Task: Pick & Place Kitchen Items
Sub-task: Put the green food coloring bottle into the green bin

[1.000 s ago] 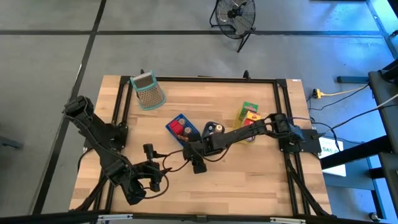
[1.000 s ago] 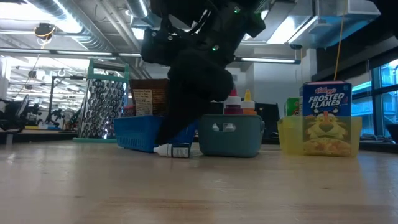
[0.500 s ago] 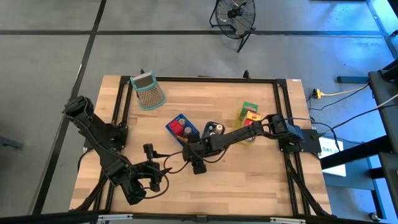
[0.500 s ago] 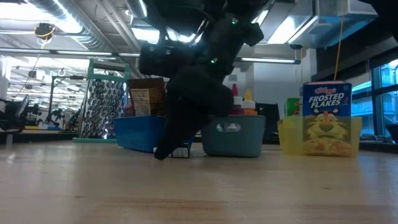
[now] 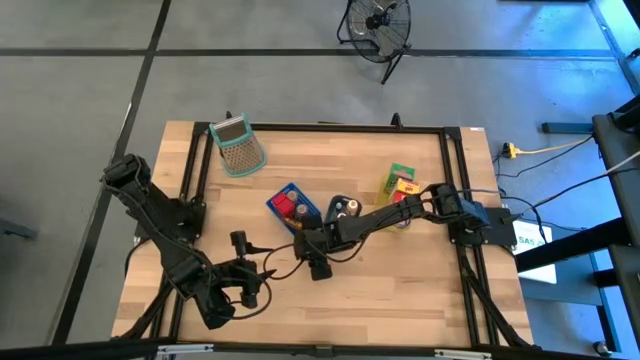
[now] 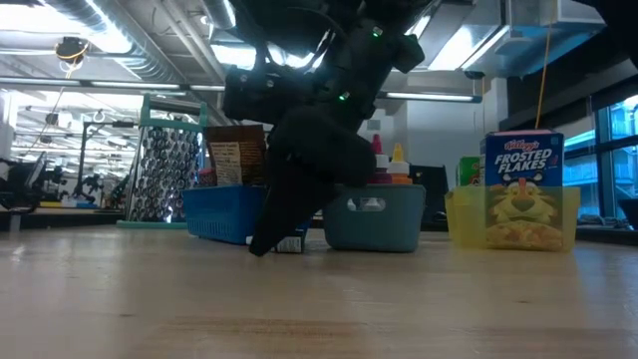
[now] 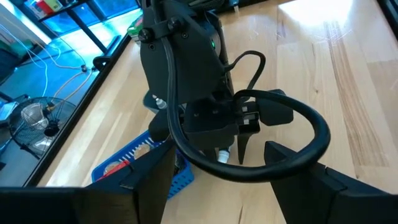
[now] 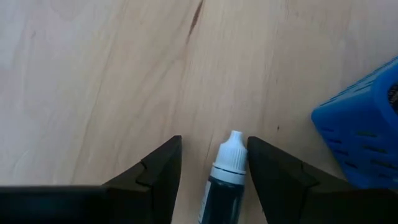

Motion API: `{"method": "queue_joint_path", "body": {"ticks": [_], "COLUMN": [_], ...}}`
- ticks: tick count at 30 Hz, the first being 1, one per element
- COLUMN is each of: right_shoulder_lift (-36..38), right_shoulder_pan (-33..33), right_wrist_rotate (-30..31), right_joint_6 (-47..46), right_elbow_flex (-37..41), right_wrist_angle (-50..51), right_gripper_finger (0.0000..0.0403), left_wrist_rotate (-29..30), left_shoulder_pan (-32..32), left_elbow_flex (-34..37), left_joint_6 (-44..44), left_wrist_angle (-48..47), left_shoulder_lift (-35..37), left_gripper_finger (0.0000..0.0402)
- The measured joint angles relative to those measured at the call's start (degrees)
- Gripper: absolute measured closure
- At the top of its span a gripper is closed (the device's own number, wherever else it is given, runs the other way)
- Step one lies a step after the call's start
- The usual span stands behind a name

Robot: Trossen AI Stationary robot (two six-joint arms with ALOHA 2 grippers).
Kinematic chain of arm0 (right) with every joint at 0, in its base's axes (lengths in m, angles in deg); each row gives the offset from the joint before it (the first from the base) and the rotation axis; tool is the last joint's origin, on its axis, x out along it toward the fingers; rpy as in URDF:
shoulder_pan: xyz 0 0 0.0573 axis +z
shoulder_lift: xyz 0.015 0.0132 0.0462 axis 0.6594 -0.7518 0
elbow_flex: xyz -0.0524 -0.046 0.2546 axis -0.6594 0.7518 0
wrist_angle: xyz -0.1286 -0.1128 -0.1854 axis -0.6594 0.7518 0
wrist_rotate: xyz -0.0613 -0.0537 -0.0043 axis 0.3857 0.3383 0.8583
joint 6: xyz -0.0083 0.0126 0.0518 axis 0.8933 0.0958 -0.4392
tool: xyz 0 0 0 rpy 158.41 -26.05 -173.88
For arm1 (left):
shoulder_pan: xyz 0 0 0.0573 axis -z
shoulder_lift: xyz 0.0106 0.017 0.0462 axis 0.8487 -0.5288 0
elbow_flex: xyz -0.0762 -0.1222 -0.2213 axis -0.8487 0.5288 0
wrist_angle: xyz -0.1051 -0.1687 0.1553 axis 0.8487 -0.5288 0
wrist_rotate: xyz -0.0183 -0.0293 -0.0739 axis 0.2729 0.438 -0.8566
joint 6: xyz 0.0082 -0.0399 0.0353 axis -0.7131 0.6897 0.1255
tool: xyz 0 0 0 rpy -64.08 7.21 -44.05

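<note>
Right claw (image 8: 211,168) down at the pale wooden surface (image 5: 400,280), near its middle, fingers set narrowly apart on either side of a small dark dropper bottle with a white cap (image 8: 225,171) lying flat on the wood; a gap shows between cap and left finger, so not yet gripped. In the low view the bottle's end (image 6: 289,242) pokes out behind the dark claw, just in front of the blue slotted plastic tray (image 6: 221,211). That tray (image 5: 290,205) sits just beside the claw, holding red and brown packets; touching it, a grey-teal bin (image 5: 343,208) with small bottles (red and yellow caps seen at table level). Further right, a yellow tray with a Frosted Flakes cereal box (image 6: 523,189). A teal-framed metal grater (image 5: 238,145) lies well apart at the far left corner. Left claw (image 5: 250,285) waits near the front left edge, fingers (image 7: 155,180) standing wide, holding nothing.
</note>
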Motion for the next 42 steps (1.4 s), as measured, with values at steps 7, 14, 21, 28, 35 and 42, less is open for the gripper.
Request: {"method": "queue_joint_path", "body": {"ticks": [7,14,21,28,35,42], "right_shoulder_lift": [0.0,0.0,0.02,-0.04,-0.04,-0.04], "right_shoulder_pan": [-0.02,-0.02,0.02,1.02,3.12,5.06], "right_wrist_rotate": [0.21,0.2,0.53,0.84,3.62,8.67], "right_joint_6": [0.0,0.0,0.0,0.01,0.66,0.55], "right_elbow_flex": [0.0,0.0,0.0,-1.41,-6.57,-11.18], "right_wrist_angle": [0.17,0.32,0.43,1.78,6.74,12.65], "right_gripper_finger": [0.0254,0.0305,0.0338,0.0341,0.0343,0.0344], "left_wrist_rotate": [0.0,0.01,0.11,0.07,-0.93,-1.52], "left_shoulder_pan": [0.0,0.0,0.0,0.02,0.0,0.0], "left_elbow_flex": [0.0,0.0,0.0,0.0,0.0,0.0], "left_joint_6": [0.01,0.07,0.46,0.91,1.06,1.07], "left_wrist_angle": [0.0,0.0,0.02,0.02,0.05,0.2], "left_shoulder_lift": [0.0,0.0,0.0,0.0,0.02,0.04], "left_gripper_finger": [0.0158,0.0157,0.0159,0.0159,0.0158,0.0158]}}
